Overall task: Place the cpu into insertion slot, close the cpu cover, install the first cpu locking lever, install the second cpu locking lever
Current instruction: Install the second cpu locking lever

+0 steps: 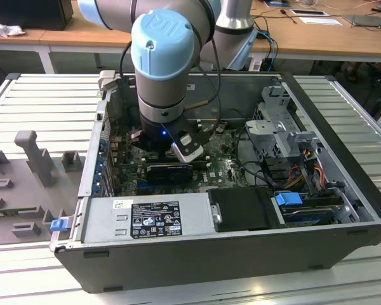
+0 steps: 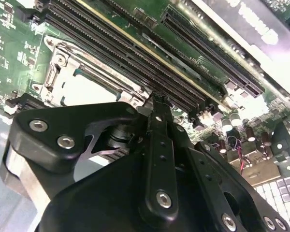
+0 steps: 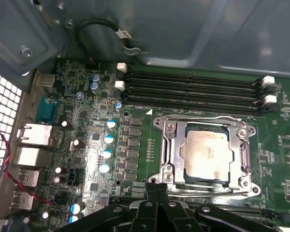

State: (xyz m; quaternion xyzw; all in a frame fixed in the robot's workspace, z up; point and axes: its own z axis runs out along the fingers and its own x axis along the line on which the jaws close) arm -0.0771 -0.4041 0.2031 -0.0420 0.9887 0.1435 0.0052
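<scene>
Black and pressed together with nothing between them, your gripper's fingers (image 3: 157,193) hover just beside the socket's edge. Beyond their tips you see the cpu (image 3: 208,154) lying flat in the insertion slot (image 3: 178,159), with the cpu cover (image 3: 170,145) closed down around it on the green board (image 3: 87,140).

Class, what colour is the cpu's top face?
Pale beige-silver; the cpu shows best in the first wrist view.
</scene>
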